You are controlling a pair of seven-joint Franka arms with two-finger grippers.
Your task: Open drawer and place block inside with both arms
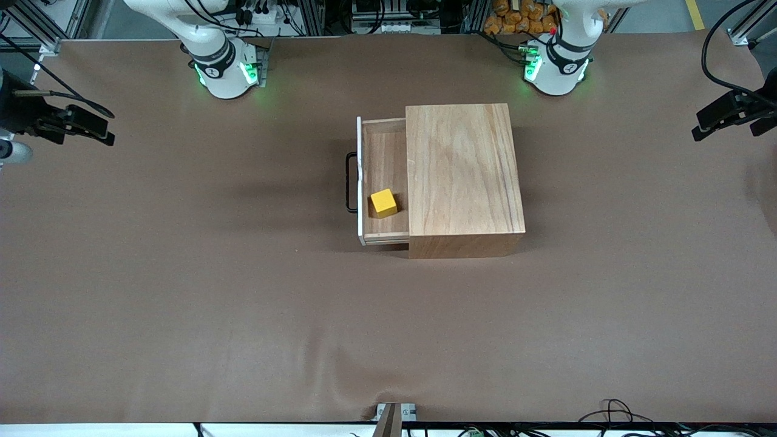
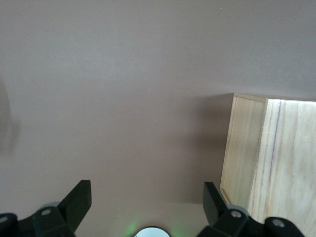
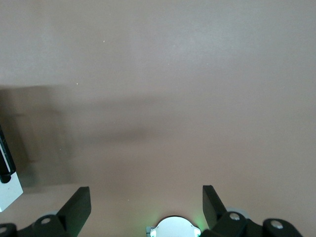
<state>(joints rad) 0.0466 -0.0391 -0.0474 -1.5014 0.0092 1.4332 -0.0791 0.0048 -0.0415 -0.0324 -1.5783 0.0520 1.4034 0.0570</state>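
The wooden box (image 1: 464,170) stands mid-table with its drawer (image 1: 383,152) pulled out toward the right arm's end, its black wire handle (image 1: 349,182) outermost. The yellow block (image 1: 383,203) rests inside the drawer, in the corner nearer the front camera. Both grippers show in the front view; both are held high over the cloth at its side edges. My left gripper (image 2: 146,192) hangs open and empty over bare tablecloth, with the box (image 2: 276,163) to one side. My right gripper (image 3: 145,195) is also open and empty over the cloth, and a corner of the drawer's white front panel (image 3: 10,190) shows.
The right arm's green-lit base (image 1: 226,70) and the left arm's base (image 1: 557,67) stand along the table's back edge. Black grippers sit at the right arm's end (image 1: 67,121) and the left arm's end (image 1: 734,112). Loose cables (image 1: 613,413) lie at the front edge.
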